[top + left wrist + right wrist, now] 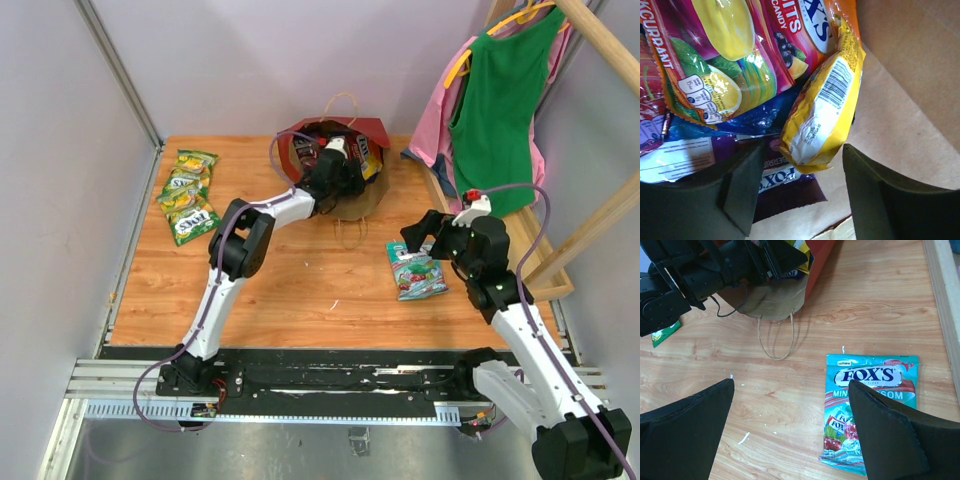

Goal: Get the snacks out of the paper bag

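The red paper bag (pixel 375 130) lies open at the back of the table, and my left gripper (pixel 335 168) reaches into its mouth. Inside, against the brown kraft wall (pixel 910 75), an orange-yellow packet (pixel 822 107) hangs with its lower end between my left gripper's (pixel 802 187) open fingers, touching neither. A purple packet (pixel 785 185), a blue chip bag (pixel 755 120) and a red-purple packet (pixel 730 60) lie beside it. Four green-yellow packets (pixel 190 195) lie on the table's left. My right gripper (pixel 790 390) hovers open over the wood, beside a teal-white packet (pixel 870 400).
A green garment (pixel 500 110) and a pink one (pixel 435 125) hang on a wooden rack (pixel 600 40) at the back right. The bag's beige loop handle (pixel 775 342) lies on the wood in front of the bag. Grey walls close in the left and back.
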